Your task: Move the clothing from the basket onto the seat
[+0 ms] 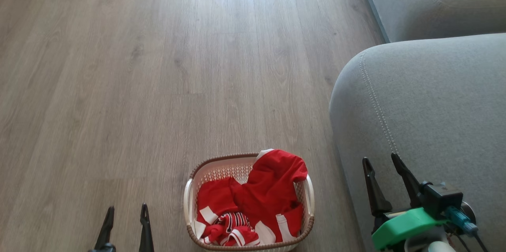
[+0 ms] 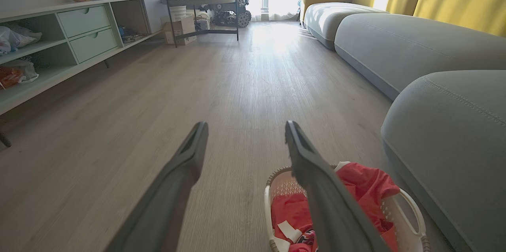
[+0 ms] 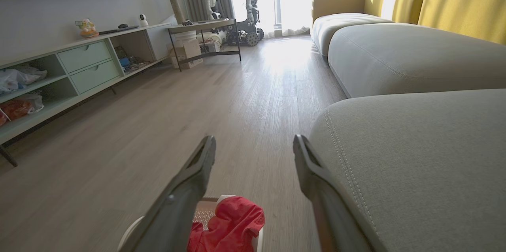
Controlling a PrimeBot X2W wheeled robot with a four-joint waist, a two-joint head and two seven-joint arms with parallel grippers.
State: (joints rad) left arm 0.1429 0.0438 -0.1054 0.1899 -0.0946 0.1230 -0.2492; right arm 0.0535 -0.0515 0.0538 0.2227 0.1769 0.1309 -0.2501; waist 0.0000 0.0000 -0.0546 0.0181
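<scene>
Basket (image 1: 187,200) sits on the wood floor (image 1: 158,66), bottom centre of the head view, just beside the seat (image 1: 435,117) on its right. I can't tell if the two touch. Clothing (image 1: 272,189) is all in the basket: red pieces bunched up, one hump rising above the far rim, with white trim and a striped edge showing at the near end. Seat top is bare grey fabric with a double stitch line along the rounded edge.

Left end effector (image 1: 127,207) is low at the lower left, over the floor and left of the basket, fingers spread wide and holding nothing. In the left wrist view its right finger (image 2: 316,181) crosses in front of the basket (image 2: 411,204) and clothing (image 2: 367,185) — overlap only, no contact seen.

Right end effector (image 1: 380,158) is at the lower right over the seat's front edge, fingers wide apart and empty, with a green part (image 1: 399,226) behind them. The right wrist view has the clothing (image 3: 233,224) low between its fingers — seat (image 3: 415,157) to the right.
</scene>
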